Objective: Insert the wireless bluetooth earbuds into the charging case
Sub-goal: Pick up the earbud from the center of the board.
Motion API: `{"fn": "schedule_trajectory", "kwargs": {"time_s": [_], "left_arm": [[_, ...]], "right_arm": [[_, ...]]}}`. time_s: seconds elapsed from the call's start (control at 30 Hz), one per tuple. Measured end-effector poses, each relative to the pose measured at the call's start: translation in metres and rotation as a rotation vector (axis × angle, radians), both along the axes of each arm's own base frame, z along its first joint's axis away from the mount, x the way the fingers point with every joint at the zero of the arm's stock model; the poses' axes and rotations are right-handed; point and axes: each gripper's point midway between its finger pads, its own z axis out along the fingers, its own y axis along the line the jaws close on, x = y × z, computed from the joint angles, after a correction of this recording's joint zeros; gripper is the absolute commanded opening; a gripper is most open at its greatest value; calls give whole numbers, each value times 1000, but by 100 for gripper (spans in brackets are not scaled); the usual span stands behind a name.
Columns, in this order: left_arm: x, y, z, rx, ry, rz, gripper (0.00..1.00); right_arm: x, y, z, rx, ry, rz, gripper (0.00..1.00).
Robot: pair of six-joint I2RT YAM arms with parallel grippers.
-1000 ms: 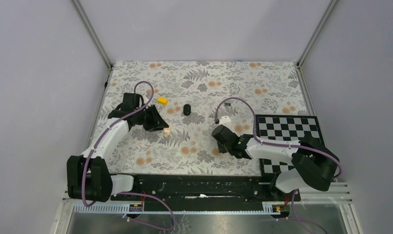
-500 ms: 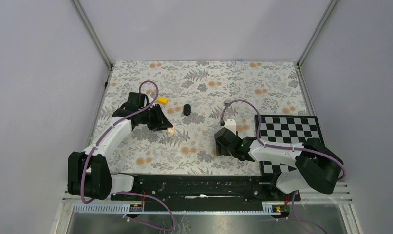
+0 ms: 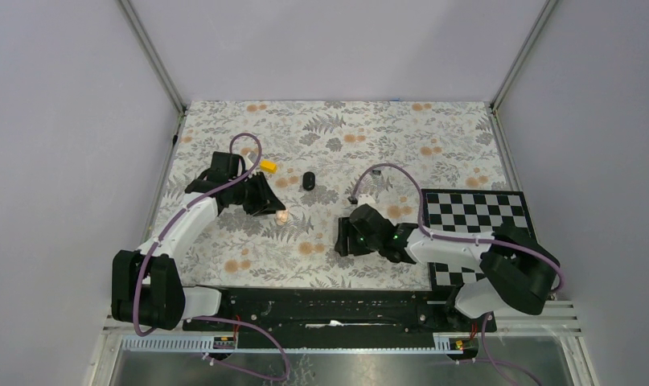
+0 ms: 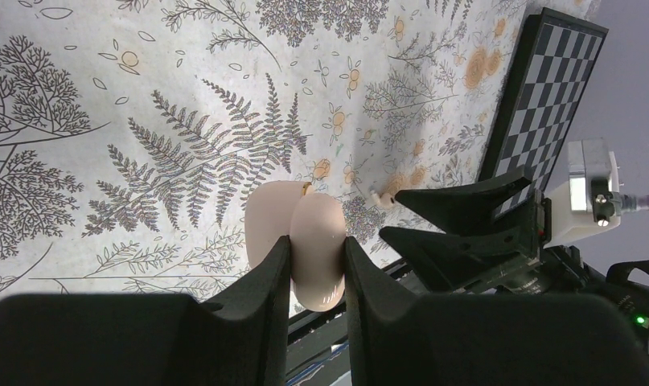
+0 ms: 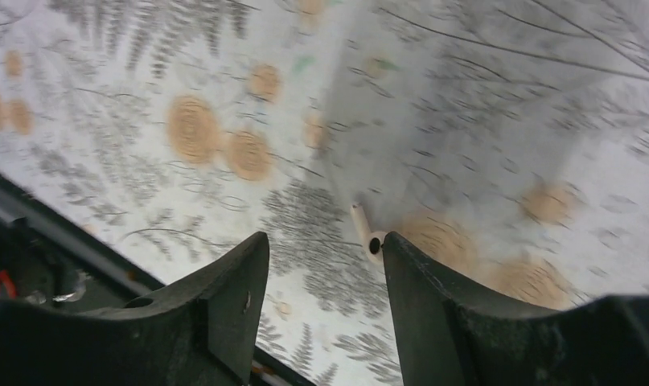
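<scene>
Stub (image 5: 367,232) beside right gripper (image 5: 325,239), wrist views only

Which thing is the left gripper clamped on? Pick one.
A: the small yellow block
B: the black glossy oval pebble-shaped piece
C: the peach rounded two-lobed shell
C: in the left wrist view, the left gripper has its two black fingers pressed against either side of the peach rounded two-lobed shell.
</scene>
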Motion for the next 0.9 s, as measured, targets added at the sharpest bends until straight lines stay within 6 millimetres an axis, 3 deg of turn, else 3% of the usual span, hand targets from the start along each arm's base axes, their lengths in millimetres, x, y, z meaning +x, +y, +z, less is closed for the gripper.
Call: {"fn": "schedule_trajectory", "kwargs": {"time_s": [0.17,0.27,0.37,0.5,0.57,0.77,0.9], "left_arm": [[0,1,-1,6,-1,3,0],[1,3,-2,20,-3,9,0],[1,4,-3,26,-2,14,0],[3,4,0,27,-8,15,0],[5,4,2,27,-15,15,0],[6,4,3,26,-19,15,0],[6,4,3,25,-19,15,0]], "right_arm": [[7,40,13,91,6,80,61],[11,45,21,106,-16,94,57],[14,40,23,84,-38,82,52],[17,23,28,34,-56,23,67],[15,13,27,3,-48,-23,70],[-6,-3,15,-74,13,-156,63],[-15,2,9,-102,38,-218,57]]}}
